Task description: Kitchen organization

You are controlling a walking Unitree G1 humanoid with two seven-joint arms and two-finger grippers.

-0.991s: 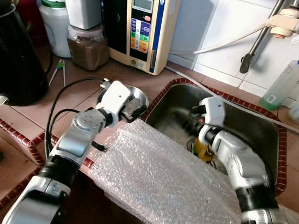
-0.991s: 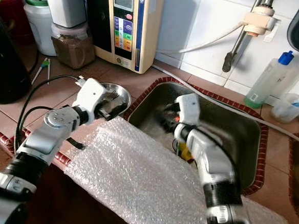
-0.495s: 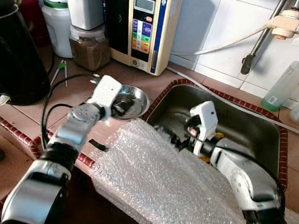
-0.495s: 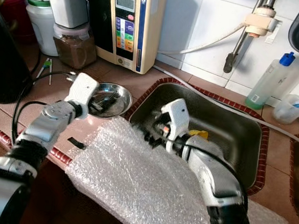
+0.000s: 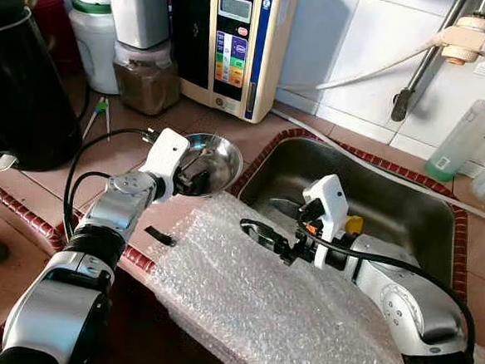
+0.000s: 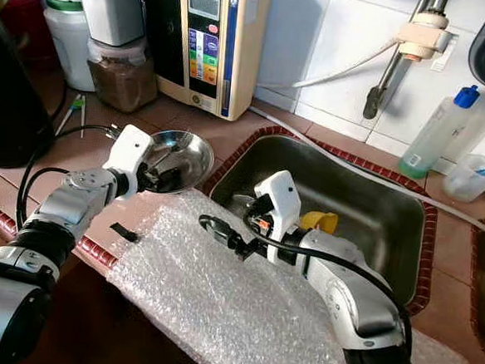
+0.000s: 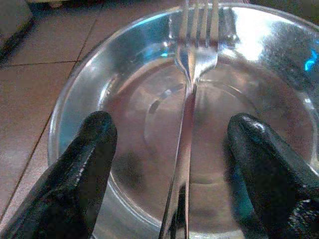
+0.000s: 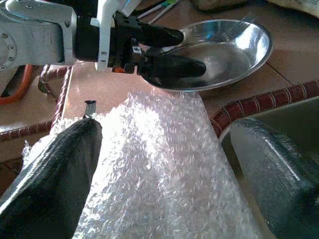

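We see the left tool (image 5: 195, 172) spread at the near rim of a steel bowl (image 5: 219, 157) on the tiled bench (image 5: 120, 144), with a fork (image 7: 192, 74) lying inside the bowl. The right tool (image 5: 269, 221) is spread too, empty, hovering above the bubble wrap (image 5: 275, 309) beside the sink (image 5: 407, 210).

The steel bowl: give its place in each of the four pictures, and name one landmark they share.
Left eye view: the steel bowl sits on the counter left of the sink, at the left gripper.
Right eye view: same spot, bowl beside the bubble wrap.
Left wrist view: bowl between the black fingers, a fork in it.
Right wrist view: bowl beyond the wrap.
Shared landmark: the left gripper's fingers.
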